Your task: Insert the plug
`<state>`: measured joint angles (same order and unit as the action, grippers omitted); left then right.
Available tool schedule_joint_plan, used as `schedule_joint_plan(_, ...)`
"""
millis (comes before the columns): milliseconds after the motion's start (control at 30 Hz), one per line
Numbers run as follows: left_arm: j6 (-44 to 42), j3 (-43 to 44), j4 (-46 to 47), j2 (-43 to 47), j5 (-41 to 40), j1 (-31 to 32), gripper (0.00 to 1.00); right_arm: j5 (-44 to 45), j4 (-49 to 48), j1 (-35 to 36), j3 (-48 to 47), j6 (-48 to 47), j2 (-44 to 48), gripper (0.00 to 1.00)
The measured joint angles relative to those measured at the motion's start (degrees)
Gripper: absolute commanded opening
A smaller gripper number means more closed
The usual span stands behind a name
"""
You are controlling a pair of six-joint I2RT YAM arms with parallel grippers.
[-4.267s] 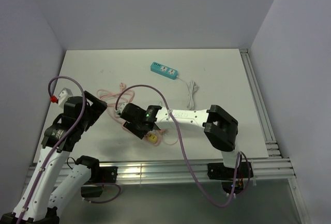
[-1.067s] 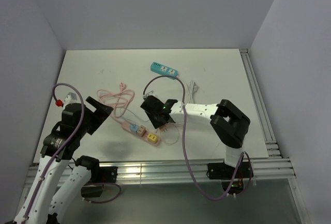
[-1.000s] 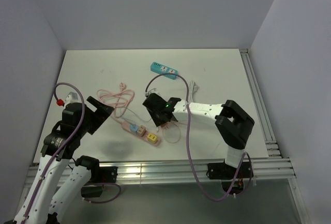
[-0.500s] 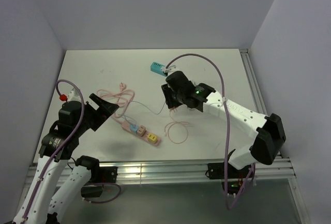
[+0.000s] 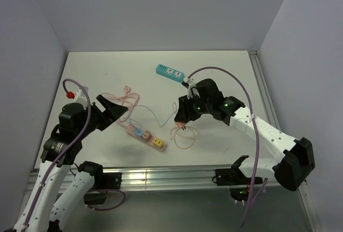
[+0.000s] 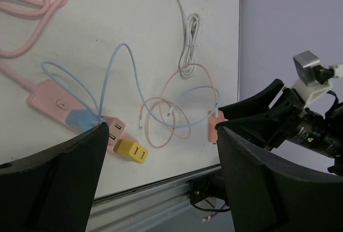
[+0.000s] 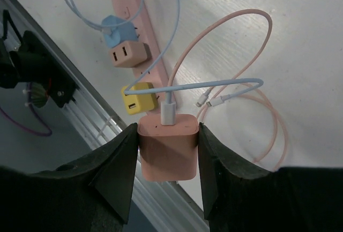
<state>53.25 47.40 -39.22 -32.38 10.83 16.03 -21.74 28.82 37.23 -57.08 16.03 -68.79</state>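
My right gripper (image 7: 169,149) is shut on a pink charger plug (image 7: 168,147) with a pink cable in its top, held above the table; it also shows in the top view (image 5: 183,115) and the left wrist view (image 6: 213,131). A pink power strip (image 5: 143,135) lies at the front middle with blue, pink and yellow chargers (image 7: 138,97) plugged in. A teal power strip (image 5: 170,73) lies at the back. My left gripper (image 5: 113,109) is open and empty, raised left of the pink strip (image 6: 53,102).
A coiled pink cord (image 5: 122,99) lies behind the pink strip. Thin pink and blue cables (image 5: 182,135) loop on the table under the right gripper. The teal strip's white cord (image 5: 199,94) lies bundled at the back right. A metal rail (image 5: 161,176) runs along the near edge.
My right arm lifted away from the pink strip holding the pink plug, swung to the back, then came down and right. The left gripper tilted up slightly.
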Motion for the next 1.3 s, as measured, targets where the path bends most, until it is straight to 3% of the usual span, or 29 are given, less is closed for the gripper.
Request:
schedule_joint_plan(367, -2.1, -2.3, 5.0, -2.7, 3.9, 0.0, 0.81, 7.2, 0.2, 0.0, 13.1, 4.0, 5.5, 0.0)
schedule_joint_plan(533, -3.2, -3.5, 7.1, -2.9, 6.3, 0.0, 0.81, 8.6, 0.1, -0.1, 12.3, 5.6, 12.7, 0.0)
schedule_joint_plan(867, -4.3, -4.9, 9.9, -4.6, 7.9, 0.0, 0.8, 8.9, -2.2, -0.2, 11.6, 10.1, 15.0, 0.0)
schedule_joint_plan(967, -4.3, -5.1, 10.0, -4.7, 8.5, 0.0, 0.79, 13.1, -0.7, -0.9, 6.4, 10.2, 10.9, 0.0)
schedule_joint_plan(1100, -4.5, -5.1, 9.9, -4.6, 8.8, 0.0, 0.8, 19.3, 0.7, -1.5, -7.3, 9.0, 0.5, 0.0)
schedule_joint_plan(1300, -4.5, -4.9, 8.8, -3.3, 8.8, 0.0, 0.8, 16.1, 4.0, -1.1, -39.9, 6.4, -21.0, 0.0)
